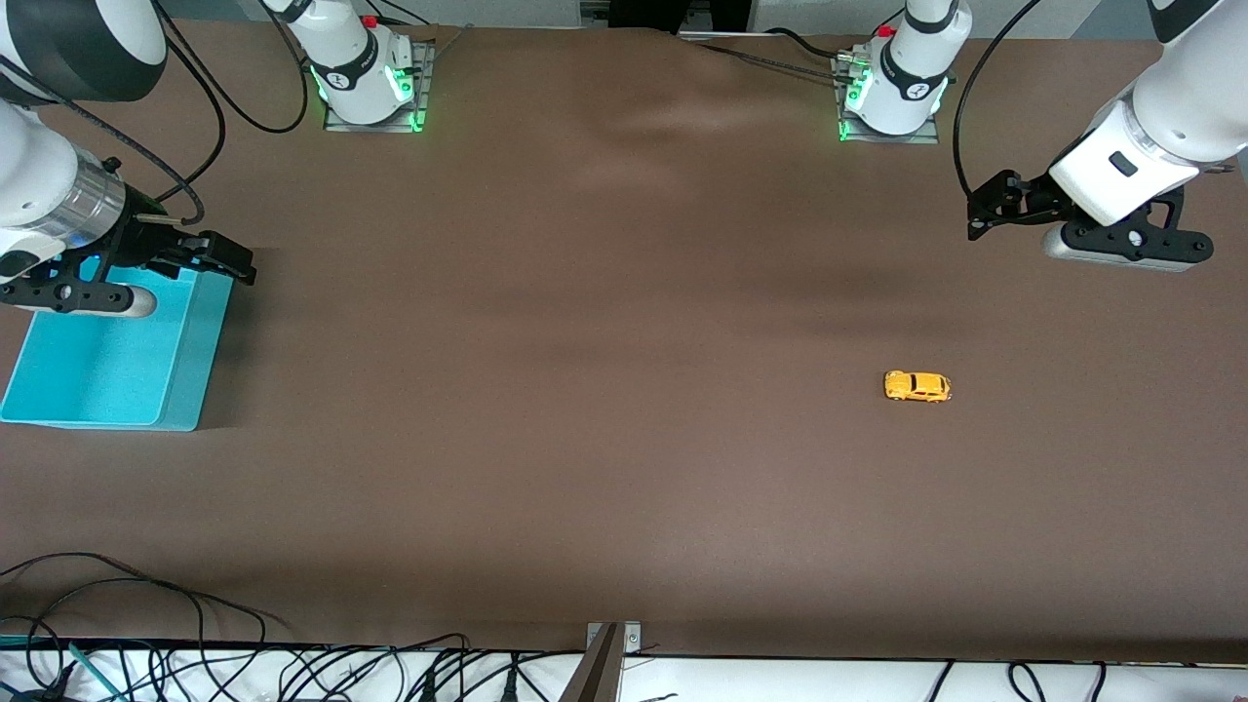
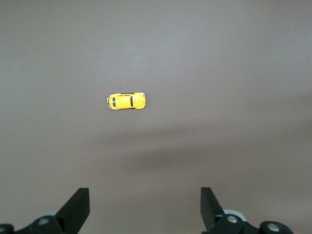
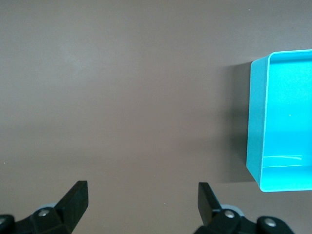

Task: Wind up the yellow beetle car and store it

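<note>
Brown table (image 1: pixel 585 390), yellow beetle car (image 1: pixel 916 386) sat untouched toward the left arm's end. Left gripper (image 2: pixel 145 207) is held above, jaws spread; right gripper (image 3: pixel 142 204), spread too, is parked high beside the blue bin (image 1: pixel 185 390). Nothing's started, so a descent and pinch is probably needed.

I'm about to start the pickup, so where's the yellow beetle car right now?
The yellow beetle car sits alone on the brown table toward the left arm's end, nearer the front camera than the open left gripper hovering above the table.

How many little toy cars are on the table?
1. The yellow beetle car sits alone on the brown table, toward the left arm's end, untouched by either pincer. None seems hidden.
</note>
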